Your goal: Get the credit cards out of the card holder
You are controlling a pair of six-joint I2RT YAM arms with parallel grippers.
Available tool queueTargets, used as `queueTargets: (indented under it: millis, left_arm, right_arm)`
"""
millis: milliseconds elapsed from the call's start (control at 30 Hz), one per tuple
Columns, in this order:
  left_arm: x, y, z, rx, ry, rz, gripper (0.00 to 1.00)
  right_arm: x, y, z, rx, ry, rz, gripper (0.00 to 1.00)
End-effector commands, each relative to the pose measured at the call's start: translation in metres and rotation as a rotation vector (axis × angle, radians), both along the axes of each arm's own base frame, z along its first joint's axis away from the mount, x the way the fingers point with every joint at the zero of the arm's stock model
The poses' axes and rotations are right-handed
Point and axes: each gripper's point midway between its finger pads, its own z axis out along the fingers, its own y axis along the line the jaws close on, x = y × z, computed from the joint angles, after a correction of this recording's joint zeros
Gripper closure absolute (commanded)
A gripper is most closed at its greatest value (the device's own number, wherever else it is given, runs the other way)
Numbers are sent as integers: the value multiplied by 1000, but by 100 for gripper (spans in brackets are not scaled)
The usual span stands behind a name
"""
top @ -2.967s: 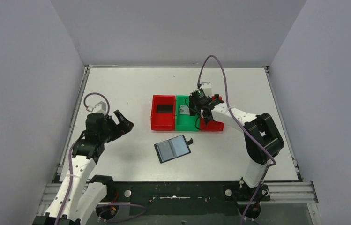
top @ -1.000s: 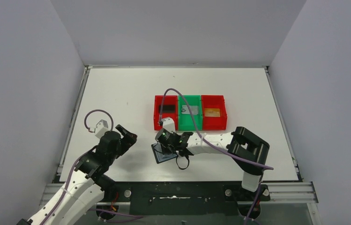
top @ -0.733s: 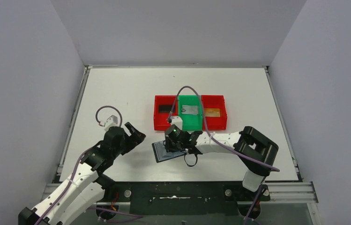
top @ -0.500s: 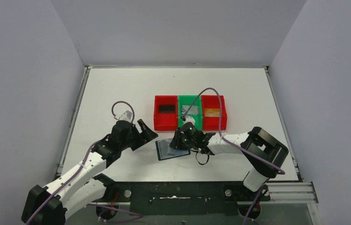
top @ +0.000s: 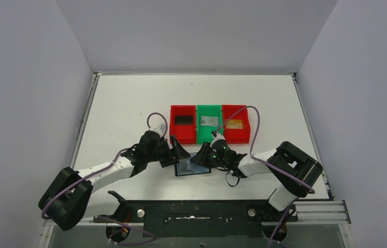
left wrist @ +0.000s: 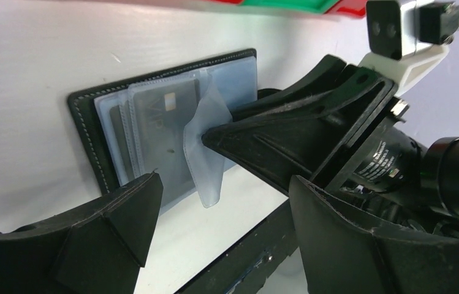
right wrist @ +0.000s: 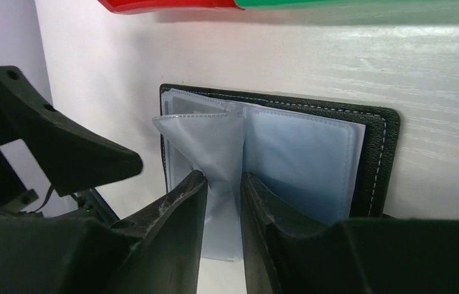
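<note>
Table (top: 129, 103), white, carries all items. My 2 arms reach inward over its near half, and their tips meet near the middle. Beyond them, 3 bins stand touching in a row: left red bin (top: 171, 125), green bin (top: 209, 136), right red bin (top: 246, 126). Each bin holds 1 flat item: dark, grey and orange, from left to right.

Card holder (top: 194, 169) lies open and flat just in front of the bins, between my 2 grippers, with its black rim showing and its grey-blue face up. My left gripper (left wrist: 223, 184) stands wide and empty, low at the holder's left edge. My right gripper (right wrist: 223, 177) is narrow and pinches a clear sleeve (right wrist: 205, 144) that stands up from the holder's face. Under the pockets, 1 chip card (left wrist: 165, 122) shows through.
</note>
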Motion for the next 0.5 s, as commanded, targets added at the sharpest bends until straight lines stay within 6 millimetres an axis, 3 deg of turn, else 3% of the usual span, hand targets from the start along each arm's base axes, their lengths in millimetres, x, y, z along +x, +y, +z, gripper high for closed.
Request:
queueTargets:
  millis: [0,300,467]
  left_arm:
    - [4,-29,17,-89,-48,-47,25]
    - [-8,-54,2,-150,-5,-79,28]
    - [-6,-66,6,-208,-12,-108,40]
  right_arm:
    - [7,-1,13,88,-13,-38,71]
    - [9,-6,13,126,5,-60,69]
    - [9,-9,14,134,2,-67,67]
